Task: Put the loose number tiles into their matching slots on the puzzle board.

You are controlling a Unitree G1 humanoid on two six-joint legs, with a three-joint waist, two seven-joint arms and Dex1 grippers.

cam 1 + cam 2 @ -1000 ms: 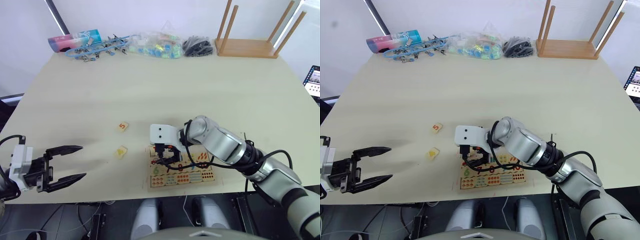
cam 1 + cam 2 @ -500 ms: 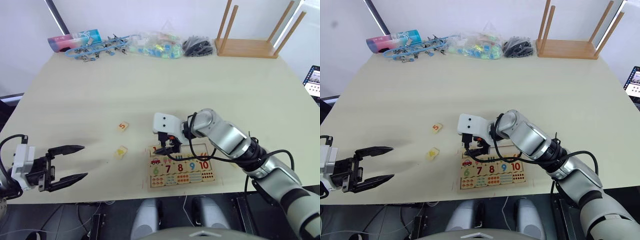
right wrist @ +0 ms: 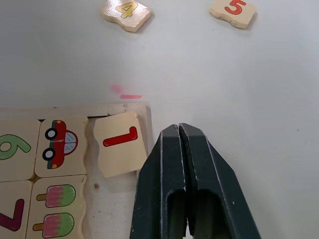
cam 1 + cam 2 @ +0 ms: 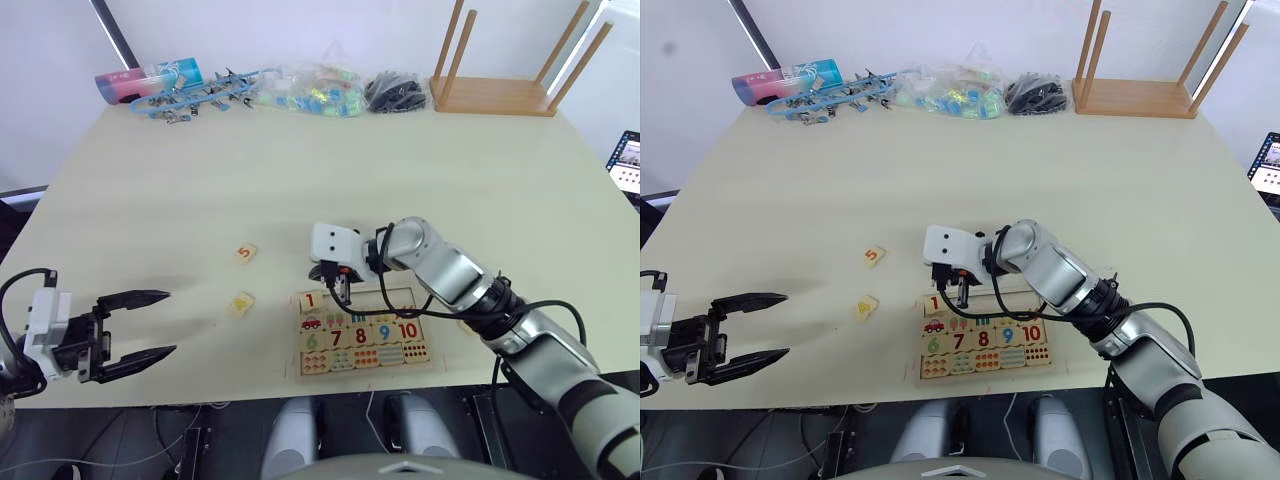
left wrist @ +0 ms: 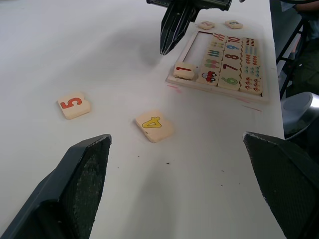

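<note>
The flat rectangular pale-wood puzzle board (image 4: 362,333) with a raised rim lies at the near edge of the pale worktop (image 4: 330,170), about midway along it. The small square pale-wood tile printed with a red 1 (image 3: 118,143) sits tilted in the end recess of the board's first row, at the board's left far corner, one edge riding up toward the rim rather than lying flush. The remaining recesses of that row (image 5: 203,40) are unfilled.

The right gripper (image 3: 183,130) hangs just beside the board's left far corner, next to the 1 tile; its two black fingers are pressed together with nothing between them.

The pale-wood tile printed with a yellow 4 (image 5: 153,124) lies on the worktop left of the board, near it. The pale-wood tile printed with an orange 5 (image 5: 74,104) lies farther from the near edge, apart from the 4 tile. Two more small pale-wood tiles (image 5: 219,24) lie off the board's right end; their digits cannot be read.

The left gripper (image 4: 133,324) hovers at the near left corner of the worktop, well apart from the tiles, fingers spread wide and holding nothing.
</note>
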